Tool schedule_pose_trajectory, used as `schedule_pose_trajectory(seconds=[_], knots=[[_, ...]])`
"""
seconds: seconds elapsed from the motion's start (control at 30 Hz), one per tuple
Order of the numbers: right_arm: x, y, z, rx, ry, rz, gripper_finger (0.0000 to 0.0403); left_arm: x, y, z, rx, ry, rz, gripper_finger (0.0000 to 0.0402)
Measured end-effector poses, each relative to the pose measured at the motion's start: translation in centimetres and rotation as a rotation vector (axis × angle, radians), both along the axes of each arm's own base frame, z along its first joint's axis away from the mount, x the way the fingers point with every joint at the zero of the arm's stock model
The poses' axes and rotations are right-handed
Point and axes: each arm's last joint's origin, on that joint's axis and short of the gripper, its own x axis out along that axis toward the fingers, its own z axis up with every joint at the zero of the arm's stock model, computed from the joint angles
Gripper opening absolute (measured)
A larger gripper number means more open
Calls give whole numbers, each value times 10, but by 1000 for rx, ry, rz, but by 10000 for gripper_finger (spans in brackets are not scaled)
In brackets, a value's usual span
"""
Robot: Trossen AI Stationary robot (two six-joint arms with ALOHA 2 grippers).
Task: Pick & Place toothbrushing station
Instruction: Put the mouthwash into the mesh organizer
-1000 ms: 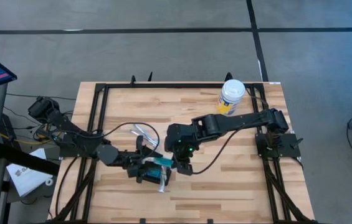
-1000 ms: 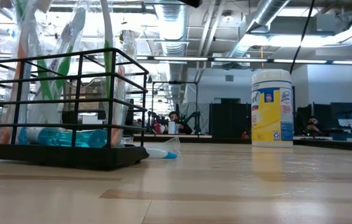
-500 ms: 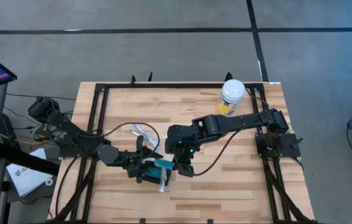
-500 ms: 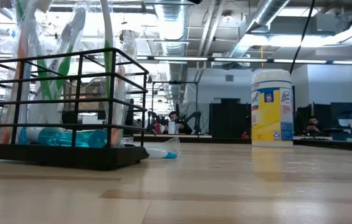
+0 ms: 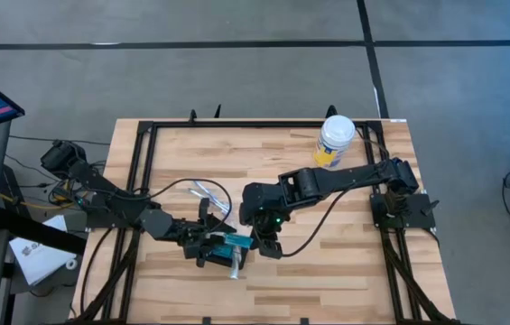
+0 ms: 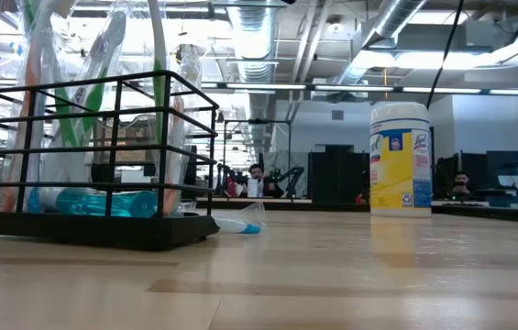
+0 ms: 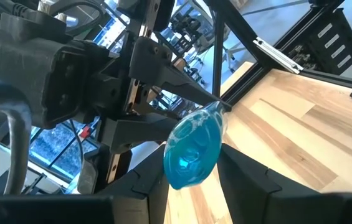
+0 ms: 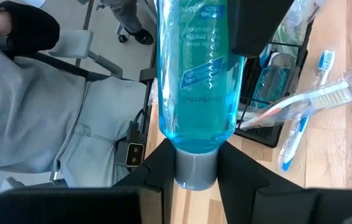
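Meanwhile black wire station [image 6: 93, 165] holds toothbrushes [image 6: 103, 64], blue bottle [image 5: 234, 241]; both jaws gripping bottle.

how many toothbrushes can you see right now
At least 5: about 4 wrapped toothbrushes standing in the black rack, a blue toothbrush lying beside it. More may be hidden inside.

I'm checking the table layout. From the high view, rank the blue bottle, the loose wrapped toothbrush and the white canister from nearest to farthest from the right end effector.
1. Blue bottle: at the right end effector, its cap end between the fingers.
2. Wrapped toothbrush: on the wood, toward the table's far side.
3. White canister: at the far right corner.
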Motion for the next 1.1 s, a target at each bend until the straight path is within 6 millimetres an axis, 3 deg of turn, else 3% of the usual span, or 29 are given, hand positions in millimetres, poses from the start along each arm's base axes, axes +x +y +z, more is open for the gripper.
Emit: schedule_pose_trajectory(seconds=[1.1], knots=[[2, -10, 0, 25, 5, -11, 82, 0, 0, 0, 0, 0, -7, 140]])
